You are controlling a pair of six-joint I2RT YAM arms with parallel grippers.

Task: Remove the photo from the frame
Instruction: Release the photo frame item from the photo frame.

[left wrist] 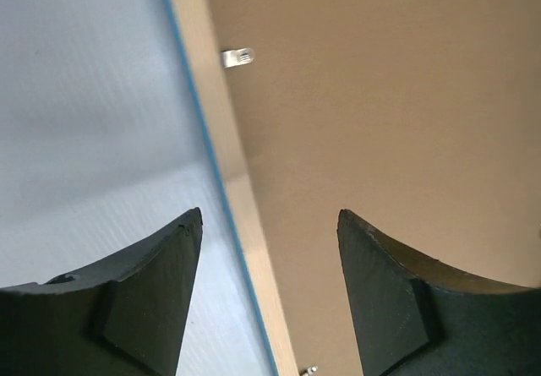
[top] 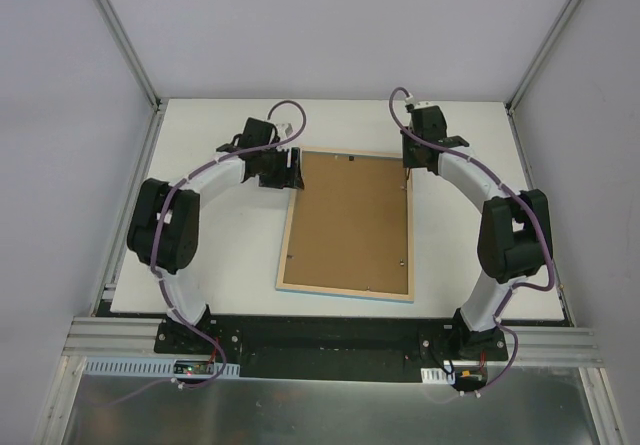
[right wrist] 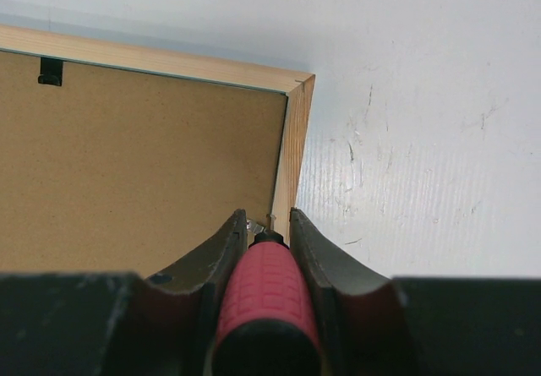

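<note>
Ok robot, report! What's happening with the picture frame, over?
Left gripper open, straddling the frame edge. Right gripper shut on red tool, tip at the right edge. Frame face down; backing board in the way, photo hidden.

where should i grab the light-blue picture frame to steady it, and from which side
Grip the pale wood rim of the thin light-blue picture frame on its left long side, from straight above. It lies flat, back up, so probably only that rim gives a hold; the open left gripper hangs astride it, over white table and brown backing board.
</note>
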